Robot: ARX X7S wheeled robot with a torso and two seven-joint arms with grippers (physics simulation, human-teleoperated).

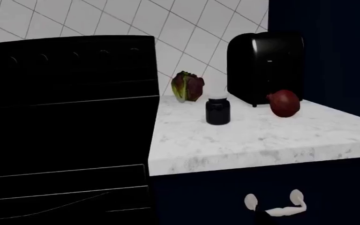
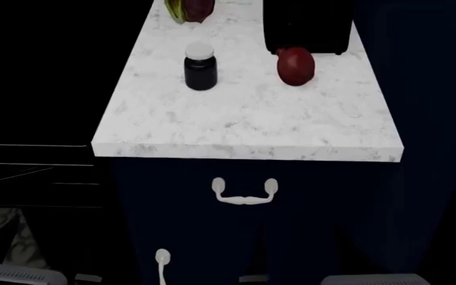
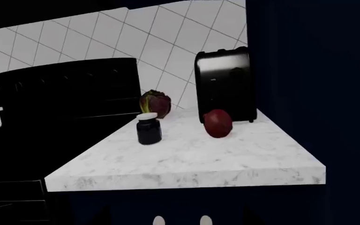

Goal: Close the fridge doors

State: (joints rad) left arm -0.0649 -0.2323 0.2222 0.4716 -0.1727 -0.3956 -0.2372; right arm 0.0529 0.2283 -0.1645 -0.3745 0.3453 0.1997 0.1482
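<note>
On the white marble counter (image 2: 244, 124), seen from the head camera, stands a small dark jar (image 2: 200, 67) with a white lid, upright and near the middle-back of the top; a red round fruit (image 2: 295, 65) sits apart from it toward the robot's right, just in front of a glossy black toaster (image 2: 307, 27); a reddish-green leafy vegetable (image 2: 188, 9) lies at the back edge, partly cut off by the frame; below the counter, a navy cabinet (image 2: 307, 214) carries a cream curved handle (image 2: 246, 193) on its drawer front and a second cream handle (image 2: 162, 264) lower down; left of the counter a black stove (image 1: 67, 117) fills the left wrist view, its back panel rising against white diagonal wall tile (image 1: 186, 28); right of the counter a tall dark navy panel (image 3: 318, 84) runs upward; fridge doors are not seen in any of the three views, so their position cannot be told; the grippers' dark fingers show only partly at the bottom edge, so whether fingers are apart or together cannot be told; two grey shapes at the bottom edge of the head view are too cropped to identify
</note>
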